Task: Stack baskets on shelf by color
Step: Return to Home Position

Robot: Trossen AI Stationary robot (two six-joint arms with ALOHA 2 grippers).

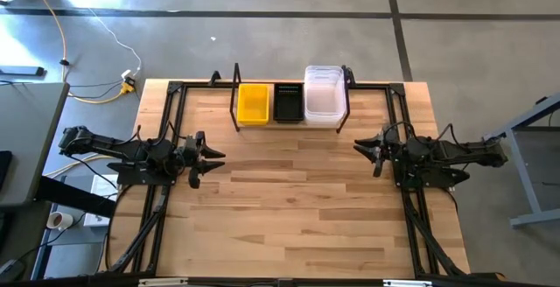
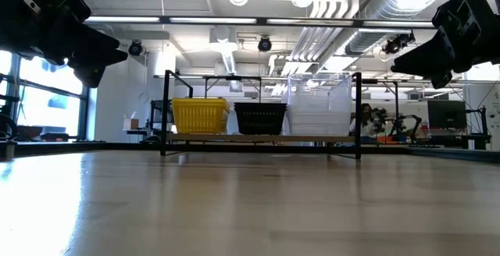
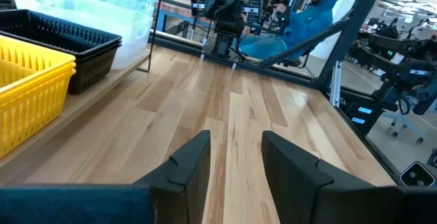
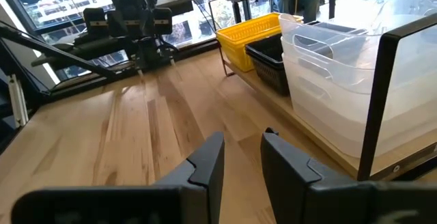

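Observation:
The shelf [image 1: 234, 103] stands at the table's far edge, its light plank [image 2: 258, 138] in a black rod frame. On it sit three stacks side by side: yellow baskets [image 1: 252, 103] on the left, black perforated baskets [image 1: 288, 101] in the middle, clear baskets [image 1: 323, 94] on the right, the clear stack tallest [image 2: 320, 108]. My left gripper [image 1: 213, 160] hovers open over the table's left part, above the wood [image 3: 235, 138]. My right gripper [image 1: 360, 151] hovers open over the right part [image 4: 242, 138]. Both stay apart from the shelf and hold nothing.
Bare tabletop [image 1: 289, 208] lies between the arms and toward the near edge. Black frame rails [image 1: 162, 191] run along the table's left and right sides. A person in a blue hooded jacket [image 3: 311, 16] sits beyond the table. Cables [image 1: 87, 33] lie on the floor.

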